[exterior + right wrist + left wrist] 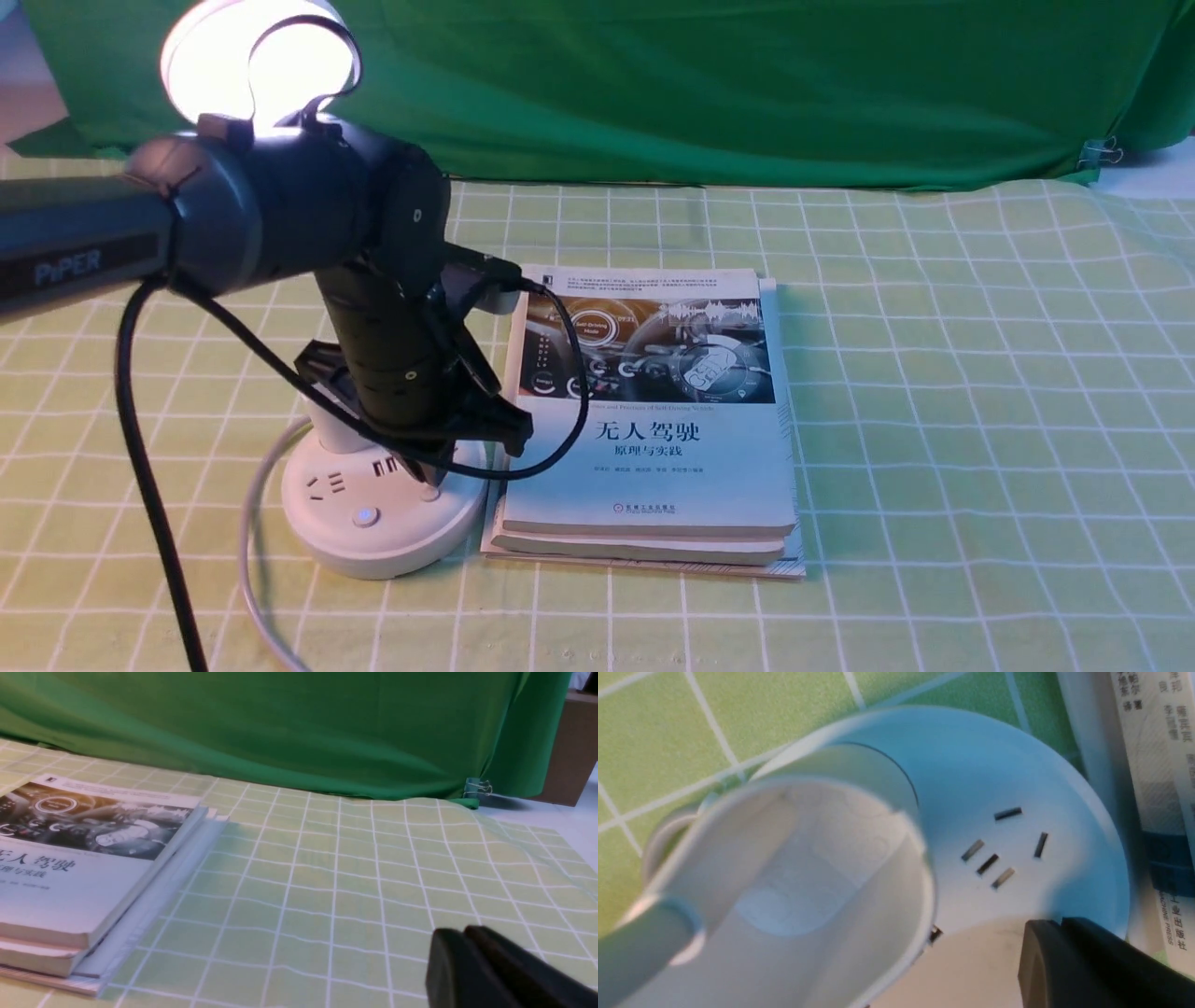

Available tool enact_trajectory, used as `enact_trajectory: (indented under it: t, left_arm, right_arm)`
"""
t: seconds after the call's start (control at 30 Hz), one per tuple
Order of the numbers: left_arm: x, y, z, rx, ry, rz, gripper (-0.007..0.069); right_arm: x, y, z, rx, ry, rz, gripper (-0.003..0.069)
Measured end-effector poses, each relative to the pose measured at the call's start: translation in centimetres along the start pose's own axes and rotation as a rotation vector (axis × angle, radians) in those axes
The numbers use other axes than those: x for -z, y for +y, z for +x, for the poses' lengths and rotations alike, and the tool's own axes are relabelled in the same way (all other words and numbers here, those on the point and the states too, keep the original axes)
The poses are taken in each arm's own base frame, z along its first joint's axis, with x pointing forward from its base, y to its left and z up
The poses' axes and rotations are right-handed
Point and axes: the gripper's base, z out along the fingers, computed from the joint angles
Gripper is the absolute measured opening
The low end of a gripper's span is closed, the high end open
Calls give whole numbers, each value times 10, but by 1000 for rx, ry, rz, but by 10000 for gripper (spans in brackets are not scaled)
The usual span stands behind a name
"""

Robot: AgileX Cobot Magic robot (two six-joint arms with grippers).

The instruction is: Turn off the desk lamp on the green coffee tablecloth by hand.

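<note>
The white desk lamp (378, 523) stands at the left on the green coffee tablecloth (934, 392). Its round head (210, 61) glows brightly behind my left arm. On the round base, a small button (365, 516) glows blue beside a socket. The hand, my left gripper (425, 471), points down with its shut tips at the top of the base, by a second small button (430, 493). The left wrist view shows the cup holder (808, 868), the base's socket slots (994, 851) and the shut left gripper (1045, 926). My right gripper (455, 935) hovers shut over bare cloth (350, 882).
A stack of books (653, 420) lies right beside the lamp base; the same books (84, 858) show in the right wrist view. The lamp's white cord (252, 569) and my arm's black cable (140, 448) trail at the front left. A dark green backdrop (747, 84) hangs behind.
</note>
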Motion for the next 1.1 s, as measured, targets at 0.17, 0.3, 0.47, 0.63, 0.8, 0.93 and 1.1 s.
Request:
enact_trajectory:
  t: [0.17, 0.3, 0.47, 0.63, 0.8, 0.93, 1.1]
  left_arm:
    - [-8, 0, 0, 2, 30, 1, 4]
    - [-8, 0, -1, 2, 32, 1, 4]
    - [0, -2, 2, 4, 18, -2, 4]
    - [36, -11, 16, -4, -74, 1, 4]
    - [56, -20, 60, 5, -174, 36, 4]
    - [65, -19, 103, 19, -371, 49, 4]
    - [70, -16, 155, 57, -647, 59, 4]
  right_arm:
    - [0, 0, 0, 0, 0, 0, 29]
    - [0, 0, 0, 0, 0, 0, 29]
    - [0, 0, 0, 0, 0, 0, 29]
    - [0, 0, 0, 0, 0, 0, 29]
    - [0, 0, 0, 0, 0, 0, 29]
    - [0, 0, 0, 0, 0, 0, 29]
    - [0, 0, 0, 0, 0, 0, 29]
